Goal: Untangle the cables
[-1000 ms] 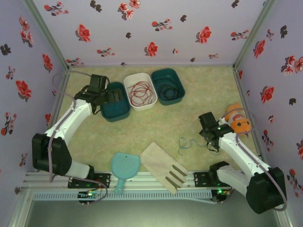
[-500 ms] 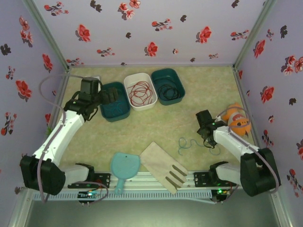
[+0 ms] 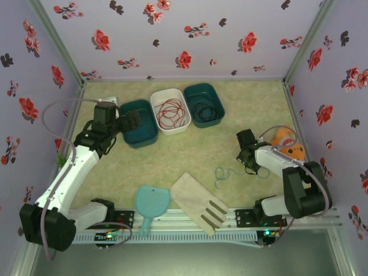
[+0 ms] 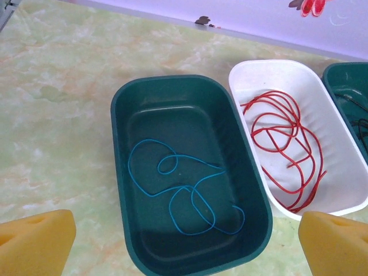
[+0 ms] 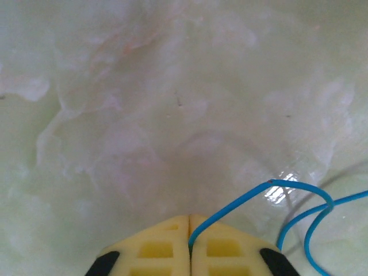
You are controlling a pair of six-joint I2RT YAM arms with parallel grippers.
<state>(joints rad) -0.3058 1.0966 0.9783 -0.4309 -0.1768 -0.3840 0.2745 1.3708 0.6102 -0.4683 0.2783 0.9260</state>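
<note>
right gripper [image 5: 190,230]: pads pressed together, pinching the loose blue wire [image 5: 299,187] near its end. the strand leaves the pinch and curls off to the gripper's right, lying on the table [image 5: 115,115]. judgement: the hold looks slight (the wire sits in the tip seam), so lift slowly and straight, letting the loops unwind rather than tighten. left gripper [image 3: 131,119]: fingers spread wide, holding nothing. the green bin [image 4: 121,115] is just below and ahead of it, with a second blue wire [image 4: 172,190] coiled inside. the red wire [image 4: 287,144] lies in the white bin [image 4: 241,75] to its right.
</note>
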